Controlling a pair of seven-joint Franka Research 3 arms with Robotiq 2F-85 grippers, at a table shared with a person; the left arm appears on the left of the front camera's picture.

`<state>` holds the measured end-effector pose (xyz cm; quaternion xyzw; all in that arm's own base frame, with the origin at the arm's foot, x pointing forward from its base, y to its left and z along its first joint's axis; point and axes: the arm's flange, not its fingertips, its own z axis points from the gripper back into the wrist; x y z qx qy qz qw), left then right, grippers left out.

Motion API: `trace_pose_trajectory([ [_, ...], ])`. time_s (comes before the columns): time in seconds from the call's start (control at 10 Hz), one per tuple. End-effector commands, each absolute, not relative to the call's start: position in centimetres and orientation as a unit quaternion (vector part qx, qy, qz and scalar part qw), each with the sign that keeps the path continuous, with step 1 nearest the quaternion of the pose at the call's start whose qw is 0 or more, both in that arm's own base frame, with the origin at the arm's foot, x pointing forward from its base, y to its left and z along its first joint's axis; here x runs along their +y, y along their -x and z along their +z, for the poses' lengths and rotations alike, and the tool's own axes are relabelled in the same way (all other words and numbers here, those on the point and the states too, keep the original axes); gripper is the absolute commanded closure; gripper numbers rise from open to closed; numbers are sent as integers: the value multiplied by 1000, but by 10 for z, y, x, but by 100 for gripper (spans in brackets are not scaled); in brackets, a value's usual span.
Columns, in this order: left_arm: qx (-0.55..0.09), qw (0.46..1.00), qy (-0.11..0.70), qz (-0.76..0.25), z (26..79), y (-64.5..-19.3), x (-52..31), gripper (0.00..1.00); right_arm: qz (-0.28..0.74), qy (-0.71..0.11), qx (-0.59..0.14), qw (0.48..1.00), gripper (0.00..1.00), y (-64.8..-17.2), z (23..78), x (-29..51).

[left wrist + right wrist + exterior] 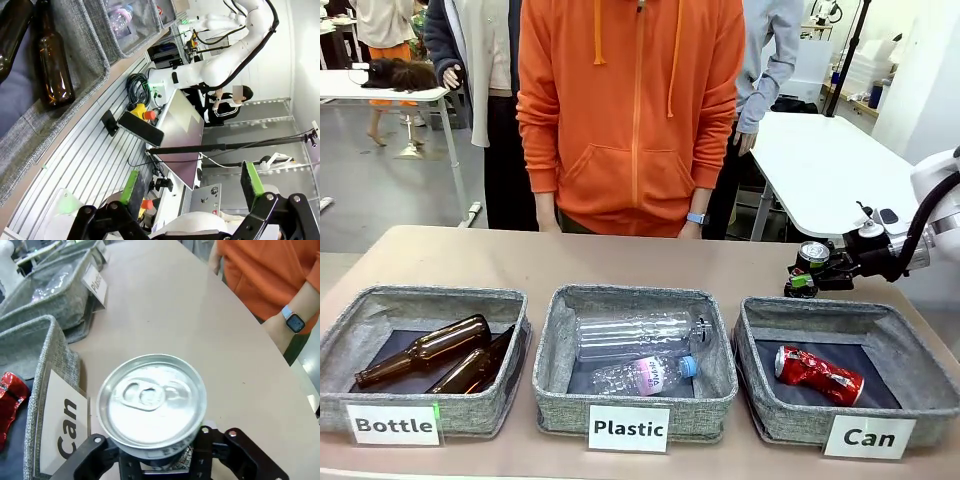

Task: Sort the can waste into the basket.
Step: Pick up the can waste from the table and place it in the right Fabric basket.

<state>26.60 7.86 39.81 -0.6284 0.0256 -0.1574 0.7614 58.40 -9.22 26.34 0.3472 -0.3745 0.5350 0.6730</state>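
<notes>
Above the table's right side, just behind the "Can" basket point(760, 322), the dark can point(812, 255) sits upright, clamped in the right gripper point(807, 275). A red dented can point(818, 374) lies inside that basket. The left gripper point(192, 187) hangs with jaws wide apart, holding nothing, off the table's edge near the "Bottle" basket point(80, 35).

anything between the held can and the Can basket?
No. In the front view the right end effector holds the can just beyond the basket's far rim, over bare tabletop; the red can lies inside.
</notes>
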Motion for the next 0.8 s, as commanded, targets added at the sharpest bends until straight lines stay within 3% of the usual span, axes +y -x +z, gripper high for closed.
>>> trace_pose_trajectory([
  [0.0, 23, 757, 631, -168, 398, -262, 79, 0, 527, -347, -379, 677, 100, -589, 271, -95],
  [0.4, 23, 757, 631, -168, 398, -262, 79, 0, 553, -311, -379, 674, 100, -581, 311, -98],
  [0.7, 23, 757, 631, -168, 398, -262, 79, 0, 590, -232, -324, 702, 100, -525, 422, -100],
])
